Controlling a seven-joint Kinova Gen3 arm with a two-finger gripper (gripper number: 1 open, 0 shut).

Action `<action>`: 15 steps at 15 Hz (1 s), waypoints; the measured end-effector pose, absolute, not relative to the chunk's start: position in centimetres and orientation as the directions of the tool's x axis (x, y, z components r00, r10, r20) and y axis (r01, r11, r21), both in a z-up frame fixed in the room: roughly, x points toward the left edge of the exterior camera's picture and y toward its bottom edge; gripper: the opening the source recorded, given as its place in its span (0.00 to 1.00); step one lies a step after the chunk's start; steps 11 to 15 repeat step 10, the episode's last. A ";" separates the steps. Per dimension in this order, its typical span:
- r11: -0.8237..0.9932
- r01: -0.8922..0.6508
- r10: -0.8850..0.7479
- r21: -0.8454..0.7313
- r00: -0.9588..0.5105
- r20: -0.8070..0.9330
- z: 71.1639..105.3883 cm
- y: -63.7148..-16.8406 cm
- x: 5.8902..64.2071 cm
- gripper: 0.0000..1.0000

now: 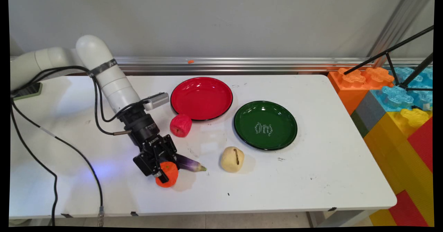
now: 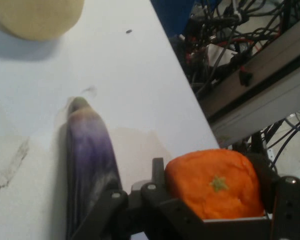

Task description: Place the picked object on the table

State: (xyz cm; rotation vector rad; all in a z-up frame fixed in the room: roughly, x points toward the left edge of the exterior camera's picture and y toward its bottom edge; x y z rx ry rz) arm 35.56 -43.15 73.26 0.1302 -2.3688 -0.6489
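Your end effector [image 1: 166,172] pinching the orange [image 1: 168,175] at lower left of frame, fingers closed against its sides, orange round with a green stem spot, eggplant [image 1: 189,164] just beside it on the table [image 1: 311,176].

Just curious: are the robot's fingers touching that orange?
Touching. The hand view shows the orange wedged between the fingers of the gripper; both press its sides.

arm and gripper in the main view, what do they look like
The arm is glossy white, built of rounded tubular links, with a dark band round one link. Black cables hang from it across the table. A small silver box sits at the wrist. The gripper is black, with white lettering on its body and jointed linkage fingers.
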 end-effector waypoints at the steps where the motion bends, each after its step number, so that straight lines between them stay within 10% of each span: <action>1: 0.873 0.074 -0.255 0.482 -0.774 0.580 72.9 -43.3 35.6 0.00; 6: 0.880 0.064 -0.249 0.471 -0.782 0.572 71.6 -43.9 35.5 0.00; 7: 0.881 0.063 -0.249 0.469 -0.782 0.571 71.4 -44.1 35.5 1.00; 15: 0.884 0.060 -0.247 0.464 -0.782 0.572 70.8 -44.4 35.4 1.00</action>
